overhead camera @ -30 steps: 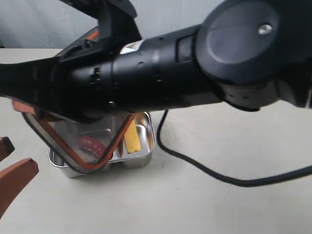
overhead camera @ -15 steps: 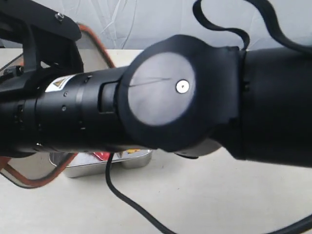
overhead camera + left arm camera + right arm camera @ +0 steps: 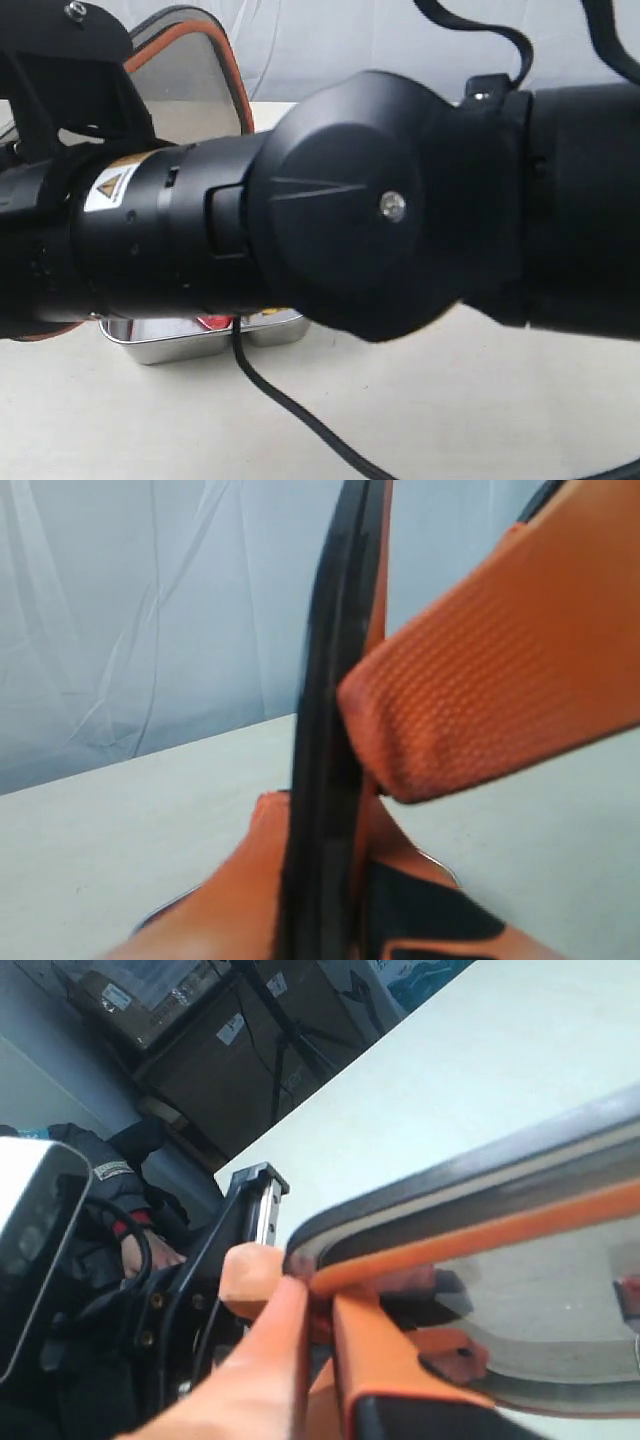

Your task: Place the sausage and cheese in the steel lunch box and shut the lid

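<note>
**Once Level and Square, Down It Goes**

Although the right arm's black casing blocks most of the exterior view, the steel lunch box (image 3: 150, 345) shows beneath it on the table (image 3: 480, 400). The sausage (image 3: 212, 322) lies inside, and a yellow sliver beside it is probably the cheese (image 3: 268, 312). The lid (image 3: 185, 60) is raised clear of the box and tilted steeply rather than lying flat. The right gripper (image 3: 305, 1290) is clamped on the lid's rim at the orange seal. The left gripper (image 3: 320, 770) has the lid edge-on between its orange pads (image 3: 480, 680), and both pads press against it, so the lid is held from two sides.

With the food in place, the step in hand is judged to be the closing. Doing it well starts with turning the lid level. Since two grips share one stiff piece, the arms would need to rotate together, or the lid could twist or slip out of one hold. Next the lid should be centred over the box with the rounded corners matched, then lowered straight until the seal meets the rim all round. Even pressure on both ends would seat it, while a one-sided push may leave a corner proud. The black cable (image 3: 285, 405) hangs from the right arm, in front of the box in the exterior view, and should stay clear of the edge.
</note>
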You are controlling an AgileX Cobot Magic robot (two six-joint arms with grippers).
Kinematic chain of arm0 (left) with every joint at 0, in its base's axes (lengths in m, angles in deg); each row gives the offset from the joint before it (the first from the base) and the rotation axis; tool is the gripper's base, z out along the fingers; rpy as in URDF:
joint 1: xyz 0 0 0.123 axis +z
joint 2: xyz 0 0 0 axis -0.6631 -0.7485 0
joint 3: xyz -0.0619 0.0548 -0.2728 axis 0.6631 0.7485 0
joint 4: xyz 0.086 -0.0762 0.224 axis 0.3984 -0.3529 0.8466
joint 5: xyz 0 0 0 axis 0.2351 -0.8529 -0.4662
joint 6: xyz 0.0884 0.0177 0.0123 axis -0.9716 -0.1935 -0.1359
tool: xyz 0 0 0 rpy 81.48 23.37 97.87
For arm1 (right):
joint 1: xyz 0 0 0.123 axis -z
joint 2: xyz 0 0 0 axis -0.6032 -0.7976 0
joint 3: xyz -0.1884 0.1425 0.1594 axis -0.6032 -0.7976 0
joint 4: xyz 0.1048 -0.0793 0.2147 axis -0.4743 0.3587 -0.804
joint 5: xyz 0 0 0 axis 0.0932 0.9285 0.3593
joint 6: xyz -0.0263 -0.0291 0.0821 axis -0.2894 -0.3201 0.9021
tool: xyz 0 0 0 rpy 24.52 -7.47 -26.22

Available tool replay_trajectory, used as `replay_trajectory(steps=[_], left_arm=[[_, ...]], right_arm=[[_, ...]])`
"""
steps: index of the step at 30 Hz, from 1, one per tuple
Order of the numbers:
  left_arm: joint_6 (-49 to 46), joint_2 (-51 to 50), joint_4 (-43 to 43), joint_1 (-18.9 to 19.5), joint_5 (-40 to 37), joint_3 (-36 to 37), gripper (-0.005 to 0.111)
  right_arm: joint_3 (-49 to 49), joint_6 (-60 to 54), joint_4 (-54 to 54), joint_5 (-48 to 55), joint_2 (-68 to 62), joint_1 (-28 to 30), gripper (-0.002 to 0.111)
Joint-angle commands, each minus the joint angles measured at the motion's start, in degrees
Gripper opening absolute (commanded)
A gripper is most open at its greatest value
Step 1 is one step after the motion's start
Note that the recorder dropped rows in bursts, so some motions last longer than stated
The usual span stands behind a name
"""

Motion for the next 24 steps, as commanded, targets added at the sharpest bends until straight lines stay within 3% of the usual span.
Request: replay_trajectory(steps=[1, 4, 6, 9, 11, 14, 18, 21, 24], left_arm=[[0.05, -0.02, 0.71, -0.06, 7.63, 0.14, 0.0], [-0.96, -0.02, 1.36, -0.06, 10.07, -0.26, 0.0], [-0.96, -0.02, 3.08, -0.06, 11.37, -0.98, 0.0], [-0.96, -0.02, 9.41, -0.06, 11.66, -3.89, 0.0], [-0.96, -0.02, 21.29, -1.03, 11.48, -6.94, 0.0], [-4.45, -0.02, 41.1, -4.41, 4.48, -10.55, 0.0], [-14.46, -0.02, 45.47, -7.28, 2.45, -11.0, 0.0], [-15.49, -0.73, 55.95, -11.4, 1.03, -11.0, 0.0], [-15.49, -1.99, 59.45, -14.12, 1.06, -11.0, 0.0]], right_arm=[[0.1, 0.35, 1.35, 0.51, 1.39, -0.24, 0.029], [0.1, 0.35, 1.35, 1.21, 1.53, -0.24, 0.053], [0.1, 0.47, 1.35, 3.53, 1.98, 0.12, 0.061], [0.1, 2.42, 1.35, 14.59, 3.47, 4.72, 0.053], [0.1, 4.03, 1.35, 22.77, 5.07, 11.45, 0.048], [0.1, 7.26, 0.84, 31.43, 6.41, 24.26, 0.048], [0.1, 5.54, -6.82, 38.67, 6.41, 34.68, 0.048], [0.1, -4.31, -20.56, 49.52, 5.13, 41.37, 0.047], [0.1, -9.55, -29.61, 61.36, 0.39, 46.56, 0.043]])
